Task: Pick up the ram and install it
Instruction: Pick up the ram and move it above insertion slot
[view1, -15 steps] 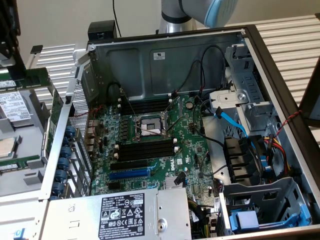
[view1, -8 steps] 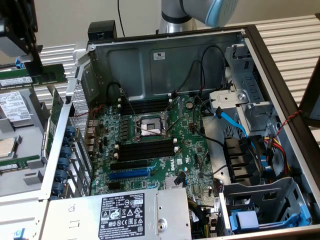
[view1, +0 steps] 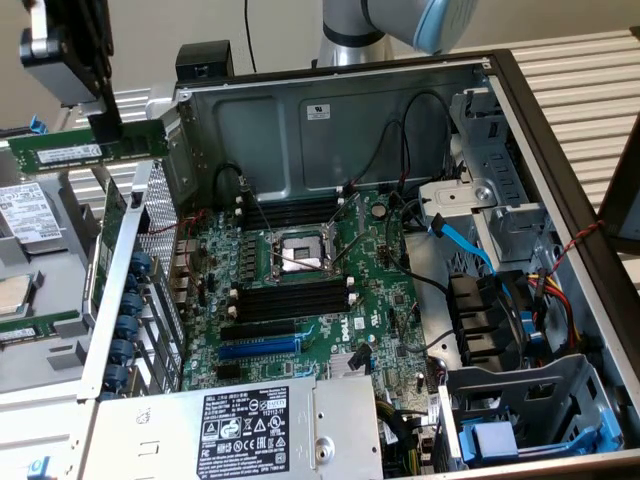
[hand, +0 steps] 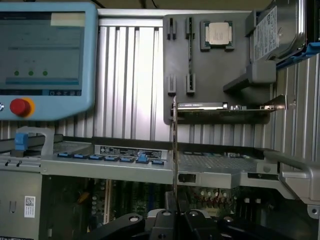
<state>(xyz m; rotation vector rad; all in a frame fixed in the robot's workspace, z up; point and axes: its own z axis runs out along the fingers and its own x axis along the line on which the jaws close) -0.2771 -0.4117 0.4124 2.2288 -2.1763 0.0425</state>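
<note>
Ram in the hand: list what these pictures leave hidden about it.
Exterior view: the hand covers part of the ram; label print too small to read.
Wrist view: the ram is edge-on, chips hidden.
Exterior view: the picture's top edge cuts off the hand.

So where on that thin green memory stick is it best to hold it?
By its two flat faces near the middle, coming from above the long top edge, as the fingers hold the memory stick now. It is long and thin, and that leaves its lower edge free.
</note>
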